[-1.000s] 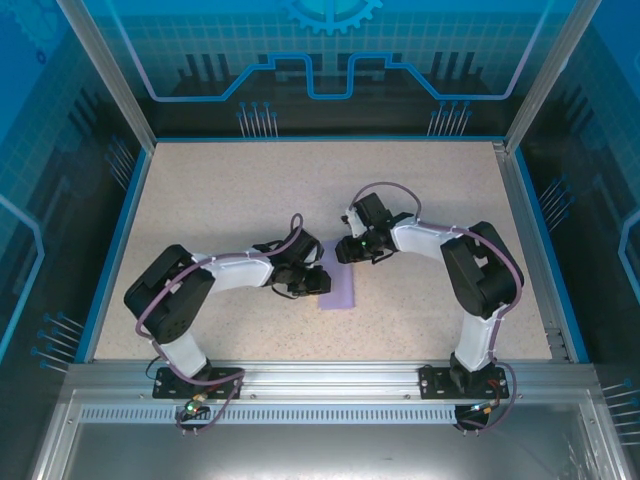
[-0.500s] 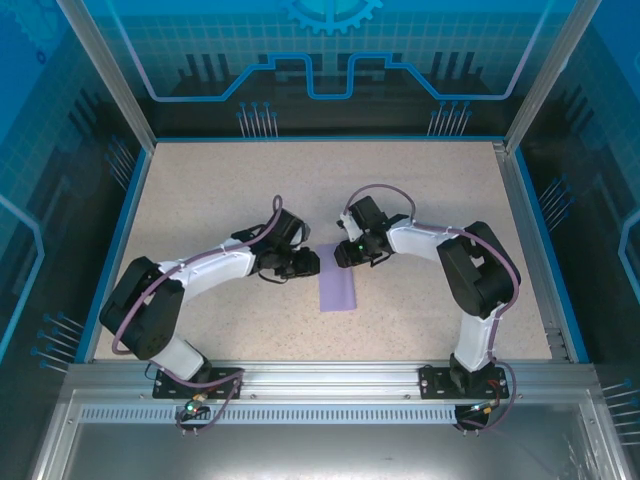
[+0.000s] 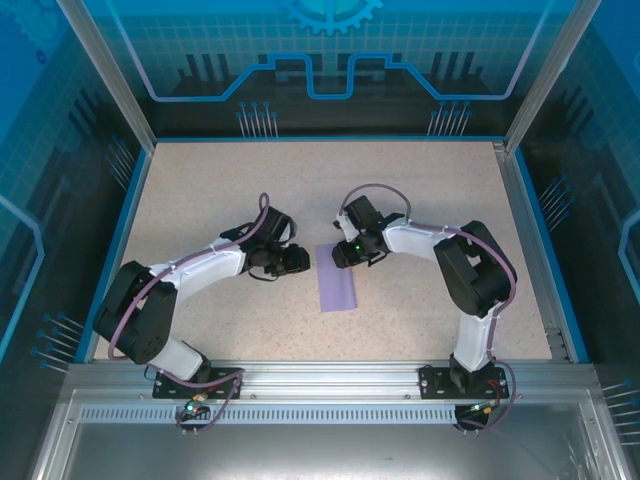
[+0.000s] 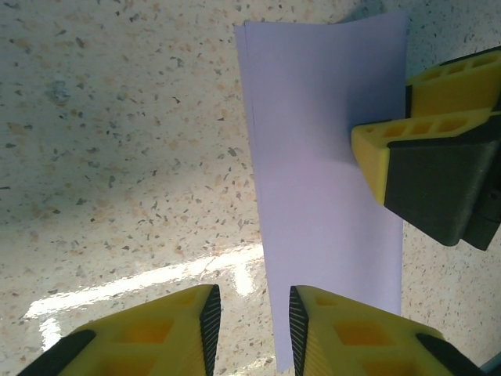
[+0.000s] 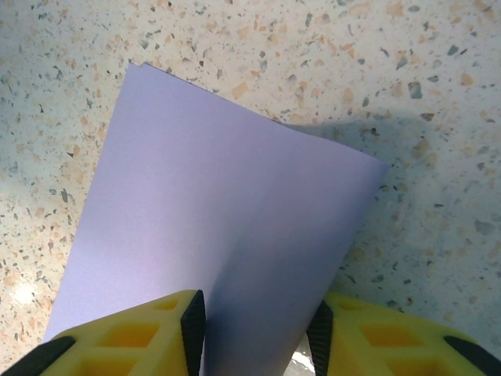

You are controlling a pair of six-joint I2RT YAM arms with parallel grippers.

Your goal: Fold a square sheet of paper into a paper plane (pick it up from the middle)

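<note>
Left wrist: matte oblong paper (image 4: pixel 329 196), speckled table (image 4: pixel 117 157); left end effector (image 4: pixel 250 329) ajar, empty; right end effector (image 5: pixel 254 337) ajar astride it

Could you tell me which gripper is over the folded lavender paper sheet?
The right gripper: the folded lavender paper sheet lies between its fingers, whereas the left gripper sits at its edge.

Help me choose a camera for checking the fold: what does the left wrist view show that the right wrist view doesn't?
Left wrist: doubled layer edges at a corner of the sheet of paper, and the right gripper at its other side. Right wrist: a dark shadow beside the sheet's far corner. Both: the lavender sheet on the speckled table.
</note>
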